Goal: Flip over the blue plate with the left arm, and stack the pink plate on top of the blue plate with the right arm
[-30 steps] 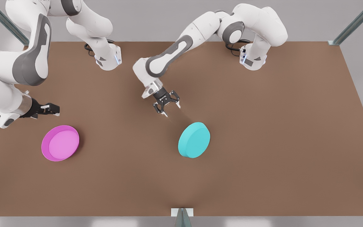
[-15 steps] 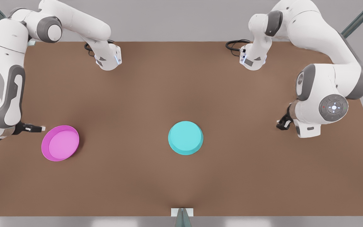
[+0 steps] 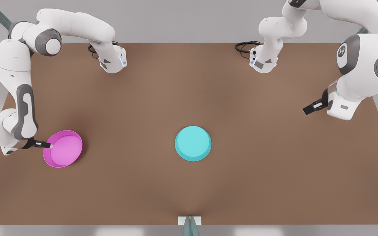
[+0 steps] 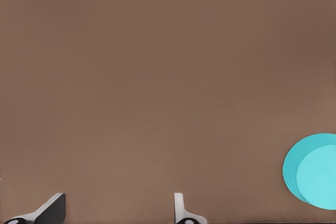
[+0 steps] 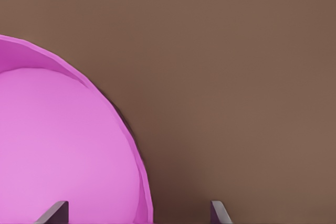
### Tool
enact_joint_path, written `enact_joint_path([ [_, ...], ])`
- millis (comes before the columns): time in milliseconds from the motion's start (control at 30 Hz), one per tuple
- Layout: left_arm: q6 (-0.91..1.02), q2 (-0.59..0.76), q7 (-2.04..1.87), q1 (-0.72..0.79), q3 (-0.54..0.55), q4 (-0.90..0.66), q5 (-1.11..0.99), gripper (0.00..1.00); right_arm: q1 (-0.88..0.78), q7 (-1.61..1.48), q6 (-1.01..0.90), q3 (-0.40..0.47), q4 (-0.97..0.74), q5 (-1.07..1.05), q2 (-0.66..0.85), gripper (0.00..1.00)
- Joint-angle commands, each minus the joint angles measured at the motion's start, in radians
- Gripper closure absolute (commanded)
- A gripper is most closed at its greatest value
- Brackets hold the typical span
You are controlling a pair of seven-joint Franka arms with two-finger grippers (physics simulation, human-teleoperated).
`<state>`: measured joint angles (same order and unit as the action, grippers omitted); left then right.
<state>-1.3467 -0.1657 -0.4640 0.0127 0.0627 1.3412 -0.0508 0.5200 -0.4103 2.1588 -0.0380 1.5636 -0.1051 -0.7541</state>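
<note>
Blue plate (image 3: pixel 193 143) lay bottom-up mid-table (image 3: pixel 189 82); pink plate (image 3: pixel 63 148) sat rim-up at its 9 o'clock. Right gripper (image 3: pixel 48 145) straddled the pink rim, fingers wide. Left gripper (image 3: pixel 308 110) hung at the blue plate's 2 o'clock, fingers wide, holding nothing.

**Cut off at the edges**

In the left wrist view the blue plate (image 4: pixel 314 170) runs off the frame's edge, so part of its rim is lost. The pink plate (image 5: pixel 63 145) is cropped in the right wrist view too. Of the right gripper (image 5: pixel 139 214) just two fingertips (image 5: pixel 54 211) poke in; one seems to sit over the plate's inside.
</note>
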Motion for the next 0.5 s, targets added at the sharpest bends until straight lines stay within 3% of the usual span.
enact_joint_path([
  [0,0.006,0.002,0.392,0.0,0.0,0.0,0.0,0.0,0.002,-0.148,0.042,0.0,0.007,-0.031,-0.001,0.0],
  [233,0.004,0.002,0.392,0.0,0.006,0.0,0.006,0.0,0.008,-0.15,0.032,0.0,0.007,-0.05,-0.024,0.0],
  [300,0.005,0.002,0.392,0.0,0.011,-0.002,0.008,0.0,0.008,-0.15,0.03,0.0,0.007,-0.05,-0.024,0.19],
  [367,0.006,0.009,0.392,0.001,0.016,-0.002,0.008,0.0,0.008,-0.15,0.024,0.0,0.007,-0.05,-0.024,0.25],
  [467,-0.002,0.006,0.39,0.004,0.017,-0.002,0.008,0.0,0.008,-0.157,0.022,0.0,0.006,-0.048,-0.024,0.56],
])
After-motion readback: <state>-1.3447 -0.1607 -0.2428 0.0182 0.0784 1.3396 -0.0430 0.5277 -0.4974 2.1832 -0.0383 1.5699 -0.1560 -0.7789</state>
